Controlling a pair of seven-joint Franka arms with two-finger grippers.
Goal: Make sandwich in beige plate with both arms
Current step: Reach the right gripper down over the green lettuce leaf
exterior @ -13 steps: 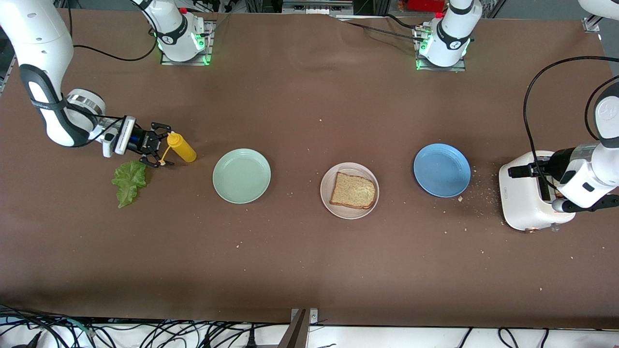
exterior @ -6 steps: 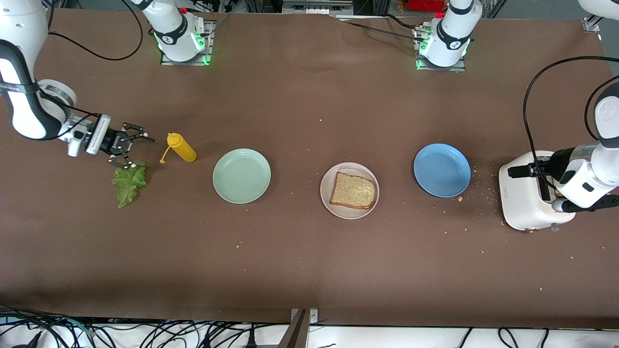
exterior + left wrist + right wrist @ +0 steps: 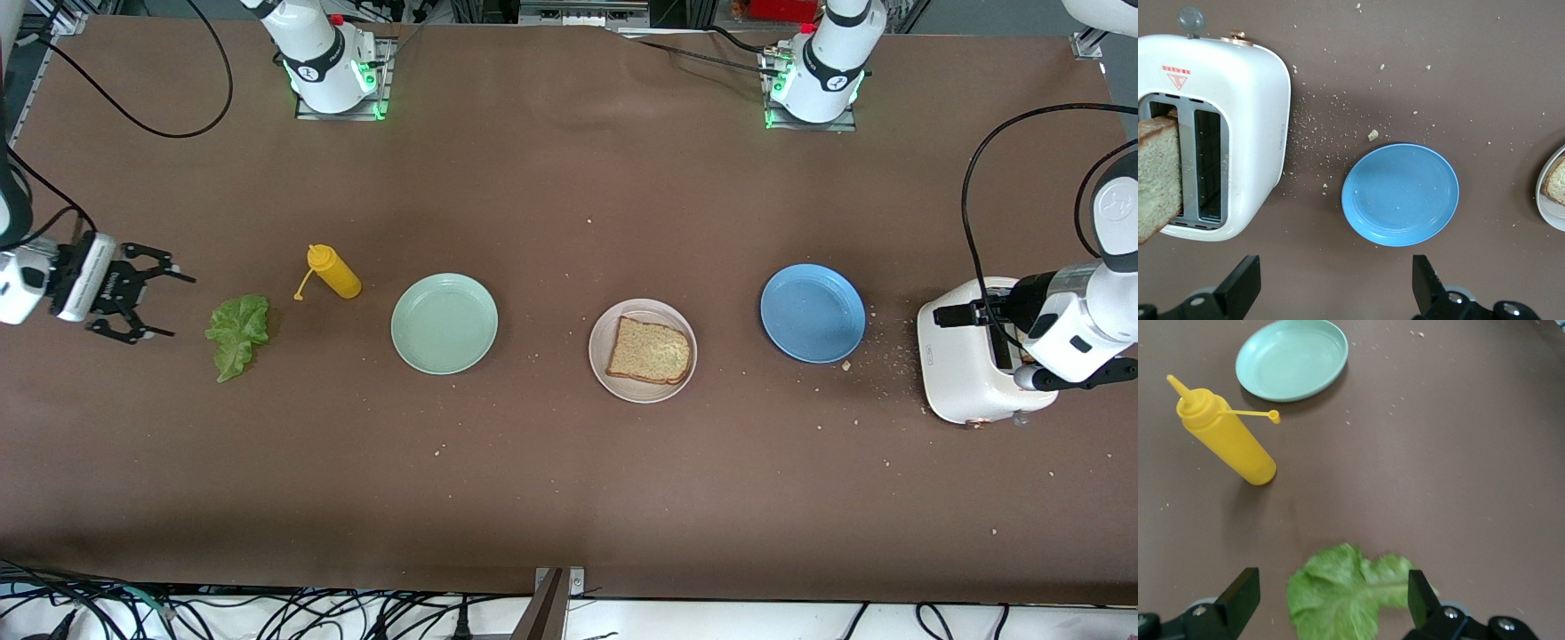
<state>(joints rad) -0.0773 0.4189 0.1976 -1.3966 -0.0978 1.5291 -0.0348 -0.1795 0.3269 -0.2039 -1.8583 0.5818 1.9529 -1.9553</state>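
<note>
Front view is showing one square brown toast slice (image 3: 649, 350) sitting in the round beige plate (image 3: 605, 369) — the ruffled green lettuce leaf (image 3: 237, 334) and the second slice (image 3: 1158, 177) in the white toaster (image 3: 956, 364) are still waiting — both grippers' jaws are standing apart, the right gripper (image 3: 147, 292) beside the lettuce, the left gripper (image 3: 1335, 283) over the toaster.

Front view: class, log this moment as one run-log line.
right gripper: open, empty, beside lettuce leaf | left gripper: open, over toaster | beige plate: one bread slice
</note>
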